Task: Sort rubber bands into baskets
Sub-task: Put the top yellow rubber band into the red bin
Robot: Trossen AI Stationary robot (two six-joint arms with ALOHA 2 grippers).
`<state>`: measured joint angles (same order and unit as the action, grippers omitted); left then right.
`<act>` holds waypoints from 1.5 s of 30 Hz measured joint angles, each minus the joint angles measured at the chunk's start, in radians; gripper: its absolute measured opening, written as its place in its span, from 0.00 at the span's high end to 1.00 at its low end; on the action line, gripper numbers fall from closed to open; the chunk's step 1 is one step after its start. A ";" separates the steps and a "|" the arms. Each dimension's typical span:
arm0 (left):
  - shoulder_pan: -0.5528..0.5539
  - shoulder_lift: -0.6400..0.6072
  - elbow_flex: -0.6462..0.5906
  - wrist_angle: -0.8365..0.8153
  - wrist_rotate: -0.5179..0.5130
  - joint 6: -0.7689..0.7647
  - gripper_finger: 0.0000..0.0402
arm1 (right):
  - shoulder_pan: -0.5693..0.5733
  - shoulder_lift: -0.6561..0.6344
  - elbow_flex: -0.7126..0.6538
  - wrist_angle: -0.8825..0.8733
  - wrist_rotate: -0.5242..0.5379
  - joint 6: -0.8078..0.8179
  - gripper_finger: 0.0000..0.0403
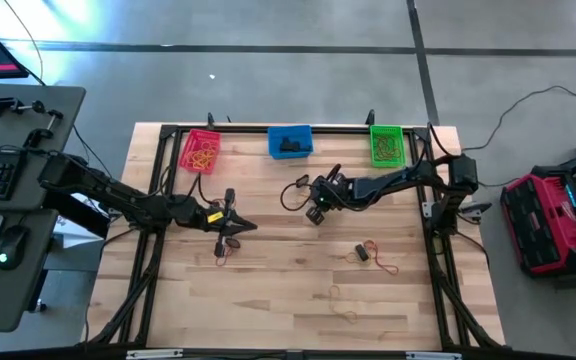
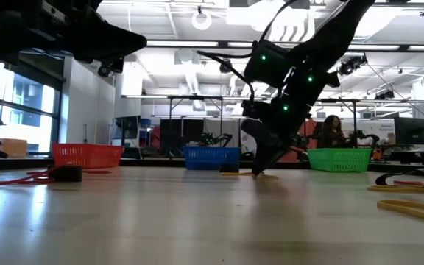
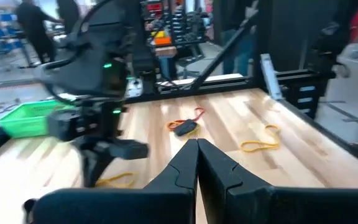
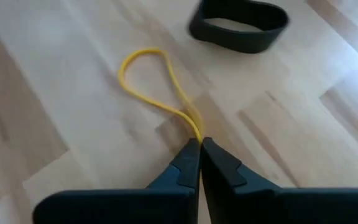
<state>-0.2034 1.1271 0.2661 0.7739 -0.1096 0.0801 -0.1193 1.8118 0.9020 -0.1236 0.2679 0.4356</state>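
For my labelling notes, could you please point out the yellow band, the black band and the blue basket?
yellow band (image 4: 143,78), right wrist view, its loop.
black band (image 4: 238,28), right wrist view, near wall.
blue basket (image 1: 290,130), high view, far rim.

The light wooden table (image 1: 268,290) carries three baskets along the edge beyond both grippers: red-pink (image 1: 199,151), blue (image 1: 290,141), green (image 1: 387,144). At the right gripper's (image 4: 200,144) tips lies a yellow band (image 4: 151,84), a black band (image 4: 238,23) just past it. More loose bands (image 1: 373,255) lie nearer the table's middle.
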 joint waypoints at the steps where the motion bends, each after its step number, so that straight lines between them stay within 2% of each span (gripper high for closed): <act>1: 0.000 0.000 0.000 -0.003 -0.020 0.000 1.00 | 0.008 0.000 0.000 0.006 0.006 -0.004 0.99; 5: 0.000 0.000 0.000 -0.039 -0.090 0.000 1.00 | 0.049 -0.012 0.000 0.045 0.016 -0.020 1.00; 10: 0.000 0.000 0.000 -0.095 -0.111 0.001 0.97 | 0.115 -0.043 0.000 0.107 0.076 -0.039 1.00; 17: -0.010 0.018 0.052 -0.172 -0.084 -0.050 0.81 | 0.199 -0.066 0.000 0.262 0.118 -0.117 1.00; 22: -0.029 0.081 0.116 -0.218 -0.080 -0.050 0.69 | 0.236 -0.066 0.000 0.339 0.126 -0.135 1.00; 27: -0.031 0.148 0.157 -0.208 -0.082 -0.026 0.62 | 0.256 -0.066 0.000 0.394 0.147 -0.157 1.00; 39: -0.033 0.183 0.208 -0.199 -0.084 -0.024 0.58 | 0.299 -0.066 0.000 0.499 0.150 -0.276 1.00; 45: -0.033 0.183 0.208 -0.197 -0.028 -0.026 0.58 | 0.304 -0.066 0.000 0.542 0.158 -0.319 1.00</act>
<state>-0.2360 1.3098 0.4740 0.5774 -0.1373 0.0544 0.1844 1.7458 0.9020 0.4187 0.4259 0.1165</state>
